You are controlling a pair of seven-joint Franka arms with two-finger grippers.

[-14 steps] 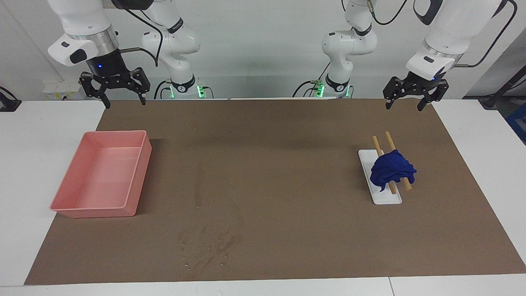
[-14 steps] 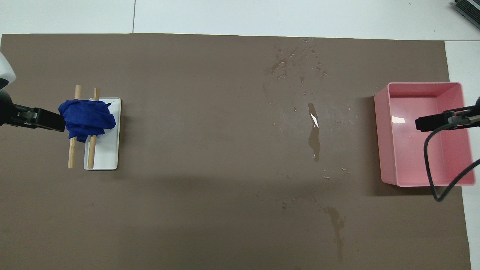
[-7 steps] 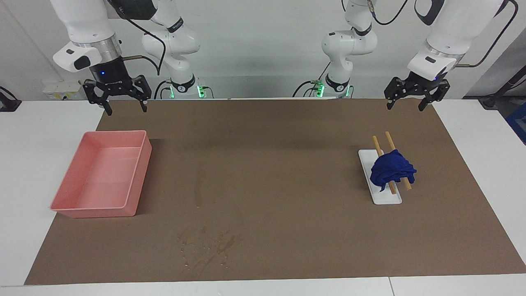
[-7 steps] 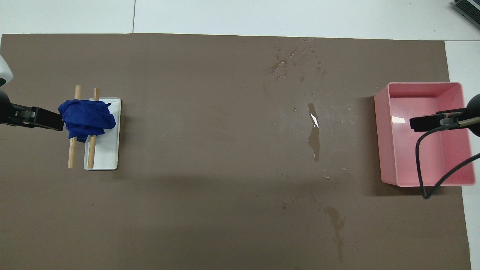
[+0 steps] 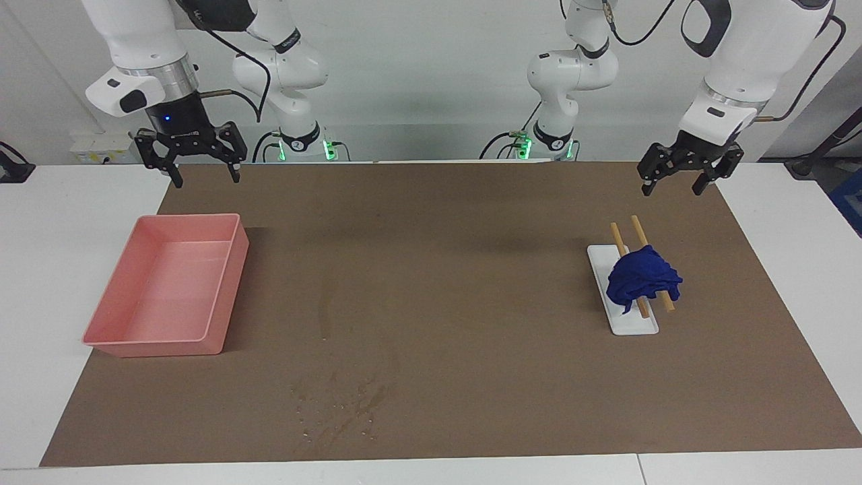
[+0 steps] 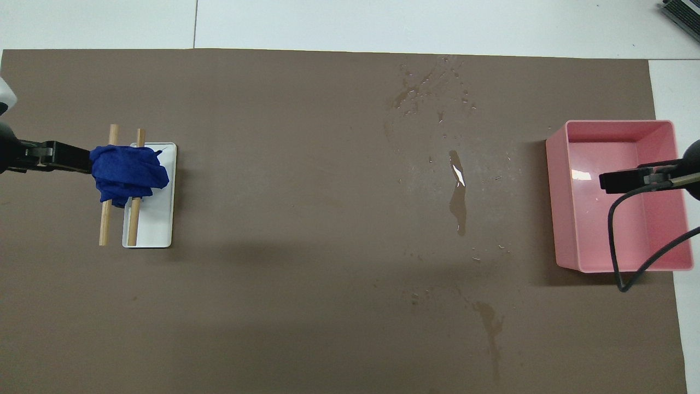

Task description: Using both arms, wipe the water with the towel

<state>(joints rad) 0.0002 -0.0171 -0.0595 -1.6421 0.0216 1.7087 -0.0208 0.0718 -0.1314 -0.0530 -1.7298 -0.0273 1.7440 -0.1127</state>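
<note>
**Both hands raised and spread, towel untouched on its rack**

The white bench (image 5: 40,283) carries a brown mat (image 5: 458,283) that covers most of its top. Two white arms hang over the robots' edge of that mat: the left arm (image 5: 747,47) at its own end, the right arm (image 5: 141,47) at the other.

A pink bin (image 5: 168,293) sits on the mat toward the right arm's end (a shallow open tub with a glossy floor). The right hand (image 5: 202,176) hovers in the air above the bin's nearer rim, fingers spread wide and holding nothing.

The water (image 6: 432,87) is a blotchy patch of droplets and dark streaks at the mat's edge farthest from the robots, with a thin glistening streak (image 6: 456,191) nearer to the robots between that patch and the bin.

A small white tray (image 5: 623,316) lies toward the left arm's end, with one wooden stick (image 5: 616,236) lying on it lengthwise and another beside it. The towel (image 5: 643,277), a crumpled navy lump, rests on the sticks. The left hand (image 5: 677,187) hangs above the mat, clear of the towel, fingers wide and empty.
</note>
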